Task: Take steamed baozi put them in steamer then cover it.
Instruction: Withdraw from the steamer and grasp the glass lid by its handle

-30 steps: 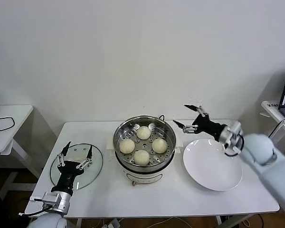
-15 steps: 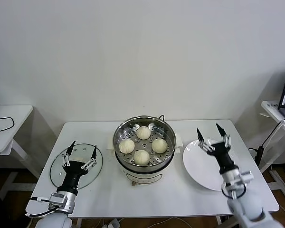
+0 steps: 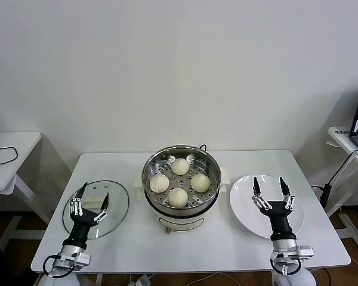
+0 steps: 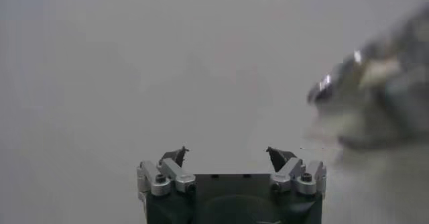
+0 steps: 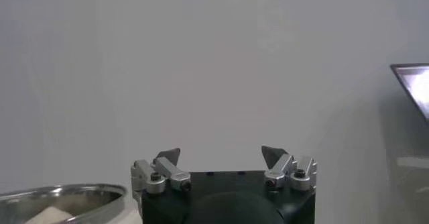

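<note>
Two grippers stand up at the near edge of the worktop (image 3: 137,238), both with jaws spread wide and holding nothing. The left gripper (image 3: 89,196) is in front of the glass lid (image 3: 116,205), which lies flat on the worktop. The right gripper (image 3: 268,189) is in front of the white plate (image 3: 244,205). Between lid and plate sits the steamer (image 3: 150,164), with no cover on it. Four steamed baozi (image 3: 178,196) rest on the tray inside. A white wall (image 3: 179,71) is behind.
</note>
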You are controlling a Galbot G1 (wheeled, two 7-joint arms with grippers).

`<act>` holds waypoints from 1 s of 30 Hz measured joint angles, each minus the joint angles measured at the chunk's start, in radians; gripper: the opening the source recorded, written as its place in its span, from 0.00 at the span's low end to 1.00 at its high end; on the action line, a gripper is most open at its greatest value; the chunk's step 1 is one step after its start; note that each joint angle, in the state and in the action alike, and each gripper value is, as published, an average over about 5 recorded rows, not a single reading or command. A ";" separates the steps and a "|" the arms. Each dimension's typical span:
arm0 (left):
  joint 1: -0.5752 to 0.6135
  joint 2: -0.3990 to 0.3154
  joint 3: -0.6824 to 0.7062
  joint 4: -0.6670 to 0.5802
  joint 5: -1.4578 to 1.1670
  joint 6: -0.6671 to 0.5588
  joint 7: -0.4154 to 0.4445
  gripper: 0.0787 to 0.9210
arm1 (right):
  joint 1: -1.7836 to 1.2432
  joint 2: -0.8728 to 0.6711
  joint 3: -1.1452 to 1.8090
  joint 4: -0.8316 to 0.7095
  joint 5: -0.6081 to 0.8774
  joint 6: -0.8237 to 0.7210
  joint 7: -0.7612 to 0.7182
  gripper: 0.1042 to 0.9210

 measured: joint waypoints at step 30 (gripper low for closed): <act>-0.139 0.084 -0.074 0.330 0.683 -0.064 -0.239 0.88 | -0.018 0.074 0.000 -0.026 -0.021 0.022 0.014 0.88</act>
